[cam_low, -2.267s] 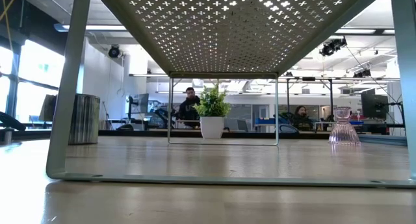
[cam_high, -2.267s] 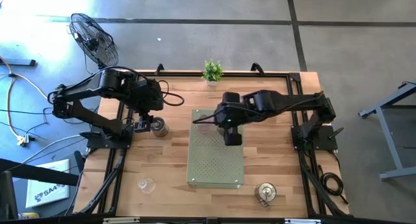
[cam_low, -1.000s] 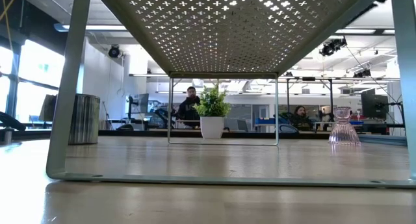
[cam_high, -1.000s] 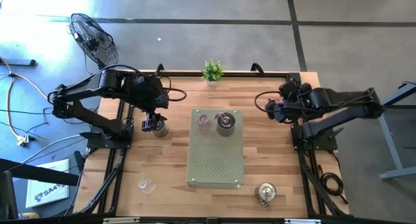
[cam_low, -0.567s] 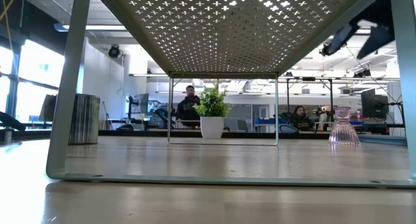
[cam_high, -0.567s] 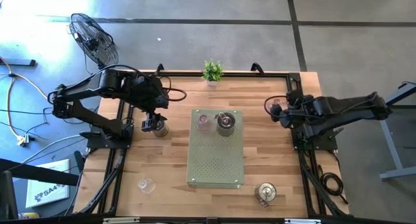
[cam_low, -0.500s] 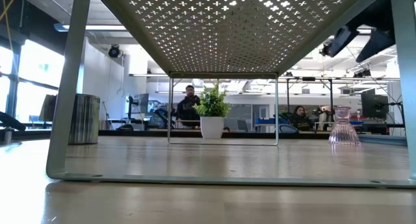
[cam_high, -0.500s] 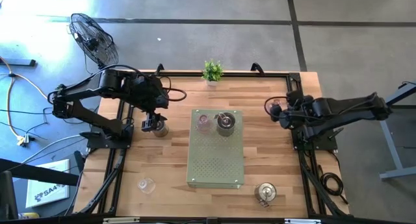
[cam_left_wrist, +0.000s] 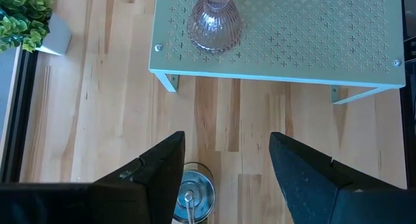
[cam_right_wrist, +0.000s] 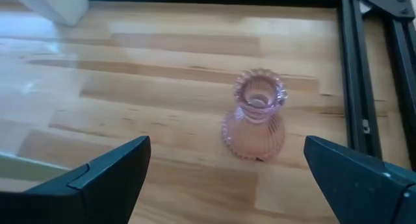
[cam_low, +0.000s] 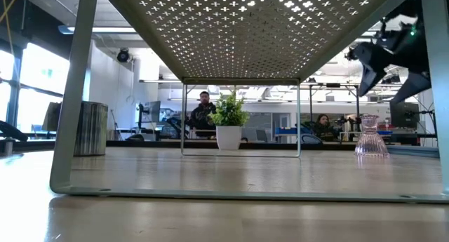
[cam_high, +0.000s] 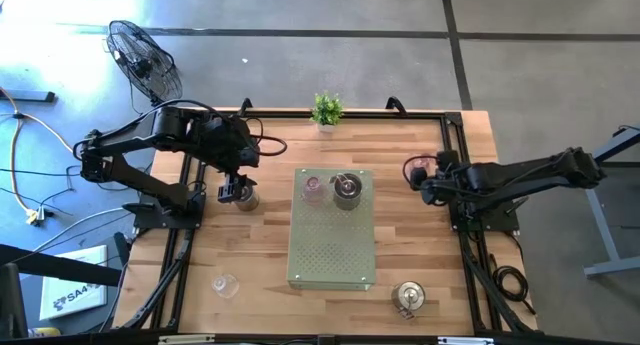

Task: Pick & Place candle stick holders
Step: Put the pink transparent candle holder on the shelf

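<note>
**Right arm swings off the rack toward a pink holder**

Since the earliest frame the right arm has left the perforated metal rack (cam_high: 332, 228), where it then hung over the far end, and now reaches in low from the right side of the surface (cam_high: 265, 255); two holders stand where it was. The left arm has barely shifted.

On the left, the left gripper (cam_high: 230, 190) hovers with its fingers partly open directly over a silvery metal holder (cam_high: 245, 197), which stands on the wood just left of the rack. In the left wrist view that holder (cam_left_wrist: 194, 192) sits between the two dark fingers (cam_left_wrist: 146, 178) and is not touched by them. Near the front left corner stands a clear glass holder (cam_high: 225, 283), well apart from both arms.

At the middle, the rack carries a pink ribbed glass holder (cam_high: 313, 188) and a silvery holder (cam_high: 346, 188) side by side at its far end. A small potted plant (cam_high: 326, 110) stands at the far edge of the surface beyond them.

Toward the front right, another silvery holder (cam_high: 408, 296) stands alone on the wood.

On the right, the right gripper (cam_high: 425, 175) is open, its fingers (cam_right_wrist: 110, 172) wide apart, still above and short of an upright pink glass holder (cam_right_wrist: 255, 115) without touching it.
</note>
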You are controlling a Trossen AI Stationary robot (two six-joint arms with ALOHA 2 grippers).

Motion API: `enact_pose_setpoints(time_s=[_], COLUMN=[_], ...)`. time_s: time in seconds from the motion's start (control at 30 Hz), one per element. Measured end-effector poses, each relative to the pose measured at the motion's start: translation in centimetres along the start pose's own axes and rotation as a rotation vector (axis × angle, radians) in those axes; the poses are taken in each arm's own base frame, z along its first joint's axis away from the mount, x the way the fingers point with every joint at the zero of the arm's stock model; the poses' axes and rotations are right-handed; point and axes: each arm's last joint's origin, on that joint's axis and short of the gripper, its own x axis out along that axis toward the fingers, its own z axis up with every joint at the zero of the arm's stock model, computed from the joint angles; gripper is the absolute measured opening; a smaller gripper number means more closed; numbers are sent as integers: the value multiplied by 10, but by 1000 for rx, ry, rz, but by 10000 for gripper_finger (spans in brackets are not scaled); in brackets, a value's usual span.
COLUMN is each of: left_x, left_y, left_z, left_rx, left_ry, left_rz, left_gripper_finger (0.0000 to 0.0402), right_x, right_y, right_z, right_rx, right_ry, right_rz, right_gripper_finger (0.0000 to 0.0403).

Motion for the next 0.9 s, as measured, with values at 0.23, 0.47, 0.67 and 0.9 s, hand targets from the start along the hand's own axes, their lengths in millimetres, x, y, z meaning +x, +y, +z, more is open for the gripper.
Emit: enact_pose_setpoints(time_s=[0.23,0.47,0.67,0.9], left_x=[0,0,0,0], left_y=[0,0,0,0], left_z=[0,0,0,0], left_rx=[0,0,0,0], left_ry=[0,0,0,0], left_rz=[0,0,0,0], left_gripper_finger=[221,221,221,221], right_x=[7,20,33,41], right_y=[-5,-8,-10,-2], right_z=[-3,-8,-14,-8], right_rx=[6,54,62,40], right_ry=[-53,-55,-62,-107], right_rz=[-41,-60,-69,-25], right_gripper_finger=[400,400,400,400])
